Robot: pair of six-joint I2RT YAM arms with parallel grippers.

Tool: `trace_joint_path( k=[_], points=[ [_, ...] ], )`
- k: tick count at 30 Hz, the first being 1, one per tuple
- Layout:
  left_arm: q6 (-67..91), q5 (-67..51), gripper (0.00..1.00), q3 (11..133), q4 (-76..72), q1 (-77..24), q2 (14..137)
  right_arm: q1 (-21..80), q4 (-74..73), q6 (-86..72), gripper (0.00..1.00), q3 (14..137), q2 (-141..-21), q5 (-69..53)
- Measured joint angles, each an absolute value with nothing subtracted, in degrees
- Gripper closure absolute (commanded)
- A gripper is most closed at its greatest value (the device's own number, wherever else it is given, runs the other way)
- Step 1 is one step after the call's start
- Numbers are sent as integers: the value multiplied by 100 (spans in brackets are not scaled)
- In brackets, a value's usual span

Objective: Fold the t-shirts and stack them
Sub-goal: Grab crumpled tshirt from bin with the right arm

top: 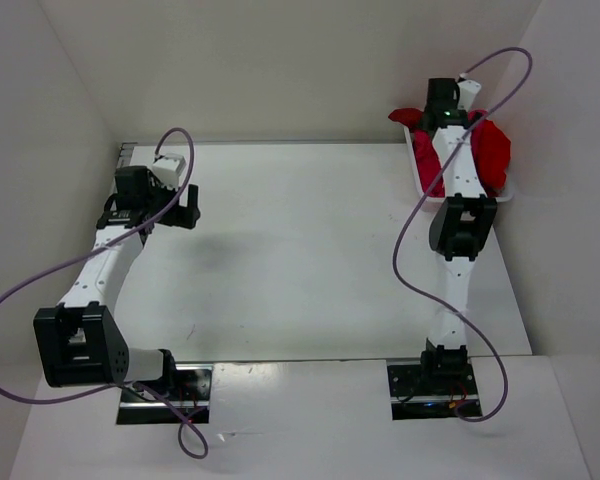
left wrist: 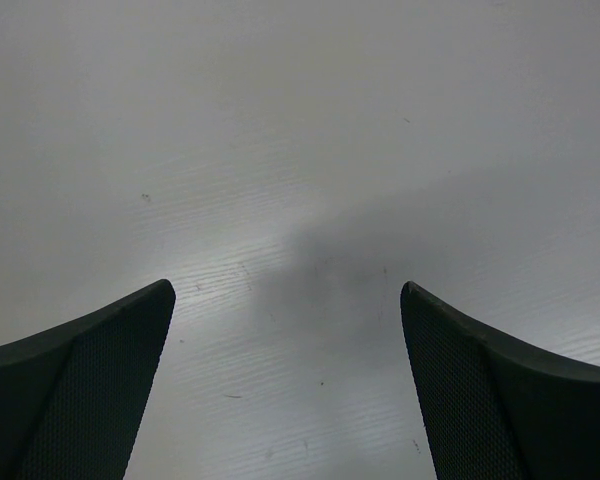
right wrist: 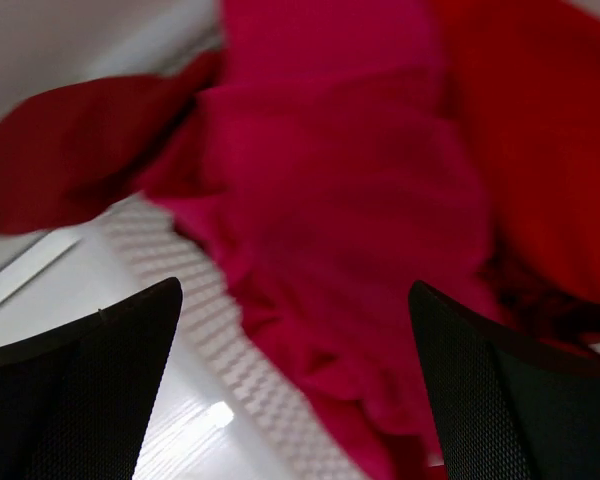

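The t-shirts lie heaped in a white mesh basket at the far right of the table. A bright red t-shirt shows beside the right arm. In the right wrist view a pinkish-crimson t-shirt spills over the basket's mesh rim, with a dark maroon t-shirt to its left and the bright red t-shirt to its right. My right gripper hovers open just above the heap, holding nothing. Over bare table at the far left, my left gripper stands open and empty.
White walls close in the table at the back and on both sides. The basket sits against the right wall. Purple cables loop from both arms over the table.
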State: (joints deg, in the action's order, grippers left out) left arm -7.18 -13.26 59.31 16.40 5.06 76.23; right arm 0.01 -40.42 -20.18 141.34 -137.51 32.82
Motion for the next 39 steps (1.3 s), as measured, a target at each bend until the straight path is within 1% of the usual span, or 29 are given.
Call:
trace_joint_path(
  k=[5,14,17,18,19,20,21,22,24,25,33,39],
  points=[
    [-718,-1321,0,5927,1638,506,7703,-528,-4307,-2075,2,14125,-13751,3522],
    [-705,-1321,0,5927,1651,504,7878,-550,-4510,-2053,5,14105,-13992,3610],
    [-703,-1326,0,5927,1649,506,7878,-550,-4751,-2088,14,14140,-14140,3511],
    [-698,-1328,0,5927,1651,504,7878,-550,-4882,-2132,26,14204,-14215,3481],
    [-696,-1328,0,5927,1645,504,7878,-550,-5009,-2158,33,14289,-14300,3441],
    [-692,-1330,0,5927,1645,506,7878,-550,-5199,-2209,43,14468,-14422,3402],
    [-685,-1334,0,5927,1649,506,7878,-550,-5378,-2246,65,14711,-14567,3365],
    [-683,-1337,0,5927,1649,506,7878,-550,-5516,-2252,76,14938,-14696,3354],
    [-681,-1343,0,5927,1647,506,7878,-530,-5662,-2357,95,15165,-14820,3369],
    [-679,-1352,0,5927,1649,506,7878,-515,-5736,-2401,100,15203,-14827,3415],
    [-585,-1446,0,5927,1671,506,7865,-93,-6073,-2587,100,15347,-14597,4108],
    [-582,-1490,0,5909,1667,506,7706,390,-6263,-2672,100,15399,-13782,4530]
  ],
)
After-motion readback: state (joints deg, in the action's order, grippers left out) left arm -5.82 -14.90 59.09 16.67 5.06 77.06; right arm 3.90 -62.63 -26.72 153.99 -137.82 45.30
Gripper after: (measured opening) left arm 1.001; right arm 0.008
